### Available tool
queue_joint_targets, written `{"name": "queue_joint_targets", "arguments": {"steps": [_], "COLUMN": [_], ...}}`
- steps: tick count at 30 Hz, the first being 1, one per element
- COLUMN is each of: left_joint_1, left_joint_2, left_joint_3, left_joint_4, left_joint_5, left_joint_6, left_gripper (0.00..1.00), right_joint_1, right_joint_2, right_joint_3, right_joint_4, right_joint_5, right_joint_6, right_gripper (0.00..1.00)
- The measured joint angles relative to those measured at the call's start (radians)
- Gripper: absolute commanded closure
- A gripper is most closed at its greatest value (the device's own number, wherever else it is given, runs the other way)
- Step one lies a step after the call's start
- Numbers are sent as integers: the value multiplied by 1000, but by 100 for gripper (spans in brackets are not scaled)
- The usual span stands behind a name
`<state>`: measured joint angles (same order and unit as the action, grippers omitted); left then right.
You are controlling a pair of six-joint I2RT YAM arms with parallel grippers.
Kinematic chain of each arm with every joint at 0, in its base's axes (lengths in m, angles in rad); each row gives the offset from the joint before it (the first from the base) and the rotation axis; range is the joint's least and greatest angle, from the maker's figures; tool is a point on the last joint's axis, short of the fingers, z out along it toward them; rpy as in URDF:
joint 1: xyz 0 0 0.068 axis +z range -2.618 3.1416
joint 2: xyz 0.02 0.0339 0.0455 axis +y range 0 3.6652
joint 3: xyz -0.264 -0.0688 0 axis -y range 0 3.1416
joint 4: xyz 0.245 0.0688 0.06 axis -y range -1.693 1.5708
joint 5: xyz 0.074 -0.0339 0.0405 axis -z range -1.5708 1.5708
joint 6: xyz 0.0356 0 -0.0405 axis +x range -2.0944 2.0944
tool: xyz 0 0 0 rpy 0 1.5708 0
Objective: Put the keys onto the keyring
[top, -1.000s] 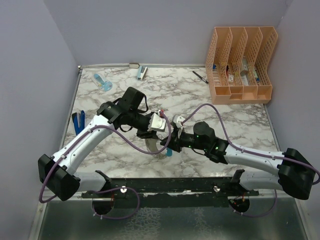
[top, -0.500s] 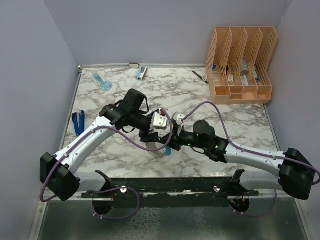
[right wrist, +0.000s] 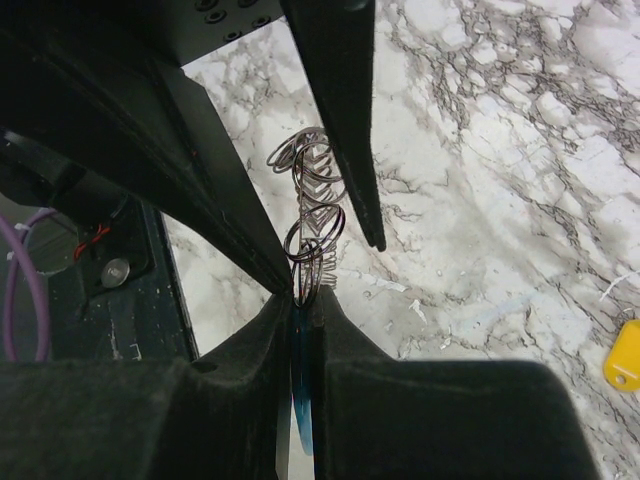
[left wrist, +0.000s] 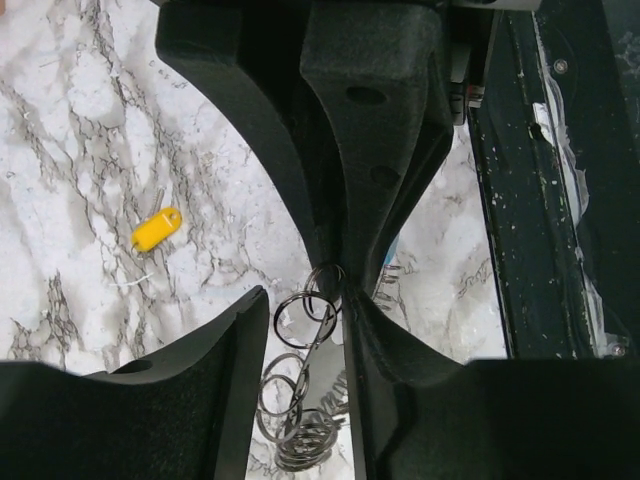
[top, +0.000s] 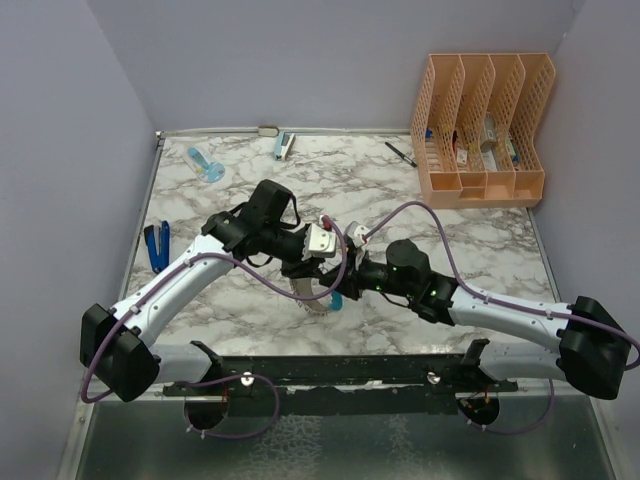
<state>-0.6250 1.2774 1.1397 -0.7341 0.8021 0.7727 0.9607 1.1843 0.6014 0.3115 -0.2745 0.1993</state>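
Left wrist view: holding the ring steady, no key threaded yet.
Leaves the yellow key (left wrist: 157,229) loose on the marble (left wrist: 80,120) at left, well apart. Straddles the keyring (left wrist: 300,400) with the left gripper (left wrist: 305,300) parted. Pinches it tight in the right gripper (left wrist: 335,278). Likely light, springy, slippery wire, so best gripped by one coil's edge.

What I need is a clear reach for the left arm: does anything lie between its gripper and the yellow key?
Nothing visible does: only bare marble table lies between the left gripper and the yellow key.
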Motion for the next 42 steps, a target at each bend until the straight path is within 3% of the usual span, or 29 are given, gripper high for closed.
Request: {"name": "queue_joint_targets", "arguments": {"steps": [3,18,32,38,42], "left_joint_1": [-5,-16,-26,-30,-29], "left_joint_2": [0,-2,-10,-10,-10], "left_joint_3": [-10,-11,-13,-13,-12], "left_joint_4": [0,9,63,67,57], "left_joint_5": [0,2,23,47,43], "left_joint_6": [-4,38,38,37,37], "left_gripper": [81,82,97,95,87], "right_joint_1": [0,2,3,7,7], "right_joint_2": [0,-58,-152,-221,-255], "right_joint_3": [0,-20,-65,-123,-154], "right_joint_4": [-11,-39,-43,-8,4], "right_joint_5": [17,69,133,145,150], "right_joint_6": [8,44,77,74,62], "right_gripper": [99,99,99,99,99]}}
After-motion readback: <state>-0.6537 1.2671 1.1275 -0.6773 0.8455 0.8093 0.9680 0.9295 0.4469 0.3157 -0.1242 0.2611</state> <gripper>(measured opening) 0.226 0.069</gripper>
